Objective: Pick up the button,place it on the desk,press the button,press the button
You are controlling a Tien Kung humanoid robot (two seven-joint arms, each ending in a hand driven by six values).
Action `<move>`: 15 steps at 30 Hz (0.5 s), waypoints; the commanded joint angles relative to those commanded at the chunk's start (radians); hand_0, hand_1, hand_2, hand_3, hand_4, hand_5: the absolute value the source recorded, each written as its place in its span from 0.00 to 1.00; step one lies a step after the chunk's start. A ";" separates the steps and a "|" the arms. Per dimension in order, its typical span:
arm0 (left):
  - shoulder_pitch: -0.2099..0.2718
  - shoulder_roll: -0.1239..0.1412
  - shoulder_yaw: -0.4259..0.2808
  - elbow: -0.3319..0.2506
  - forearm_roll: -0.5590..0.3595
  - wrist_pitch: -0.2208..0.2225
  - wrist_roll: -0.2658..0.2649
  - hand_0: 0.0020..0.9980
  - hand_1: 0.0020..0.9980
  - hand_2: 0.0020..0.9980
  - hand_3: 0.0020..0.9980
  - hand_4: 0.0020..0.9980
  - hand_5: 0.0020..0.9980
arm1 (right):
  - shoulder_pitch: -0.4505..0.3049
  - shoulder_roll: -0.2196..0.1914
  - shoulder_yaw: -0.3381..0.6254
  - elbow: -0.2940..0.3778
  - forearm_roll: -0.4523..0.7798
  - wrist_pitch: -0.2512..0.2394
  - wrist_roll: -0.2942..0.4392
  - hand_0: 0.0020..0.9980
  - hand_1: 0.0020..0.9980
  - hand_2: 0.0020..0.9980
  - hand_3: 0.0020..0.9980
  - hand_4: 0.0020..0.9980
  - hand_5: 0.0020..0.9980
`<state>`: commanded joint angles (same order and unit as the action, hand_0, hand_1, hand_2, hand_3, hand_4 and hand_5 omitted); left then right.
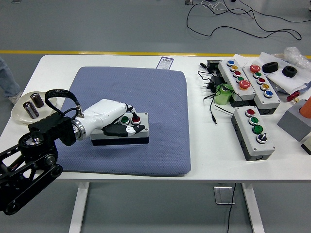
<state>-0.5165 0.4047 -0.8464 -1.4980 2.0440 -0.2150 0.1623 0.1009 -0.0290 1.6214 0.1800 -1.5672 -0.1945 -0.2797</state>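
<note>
- On the white bench [121, 180]: one blue-grey mat [160, 97], covering most of the left-centre area.
- One robot arm in view, the left, coming in from the lower-left corner; left hand [112, 119] lies over the left part of the button box [127, 129].
- Hand state: white palm shell on top of the box, black thumb along the box's top face beside the buttons, index fingertip on the red button. Cannot tell if they clamp the box or just rest on it.
- Button box: one grey box with a dark base, sitting flat on the mat, near its middle-left. Two buttons visible on top, one green [125, 119] and one red [135, 118], side by side; the white part just in front of them is part of the hand's thumb.
- Right side of the bench: three more control boxes. One long one [234, 80] with about five buttons, one beside it [264, 87] with a large red button at its far end and a row of smaller ones, one nearer [255, 132] with red, green and a black selector.
- One green object [223, 95] among loose black cables [210, 104], touching the long box.
- Two black rings [279, 69] on white paper at the far right.
- One white dish [19, 112] at the left edge, holding two dark cylinders [33, 105].
- One small printed tag [165, 62] just beyond the mat's far edge.
</note>
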 joint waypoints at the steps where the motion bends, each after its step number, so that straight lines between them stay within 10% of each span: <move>1: -0.001 -0.001 0.002 0.005 -0.001 -0.005 0.002 0.00 0.00 0.00 0.70 0.72 1.00 | 0.000 0.000 0.000 0.000 0.000 0.000 0.000 0.66 0.65 0.70 0.61 0.46 0.33; 15: 0.004 0.002 0.003 0.010 -0.007 -0.027 0.009 0.00 0.00 0.00 0.70 0.72 1.00 | 0.002 0.000 -0.001 0.000 0.001 0.000 0.000 0.66 0.65 0.70 0.61 0.46 0.33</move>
<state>-0.5127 0.4068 -0.8435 -1.4885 2.0369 -0.2421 0.1712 0.1026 -0.0286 1.6203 0.1800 -1.5659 -0.1943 -0.2795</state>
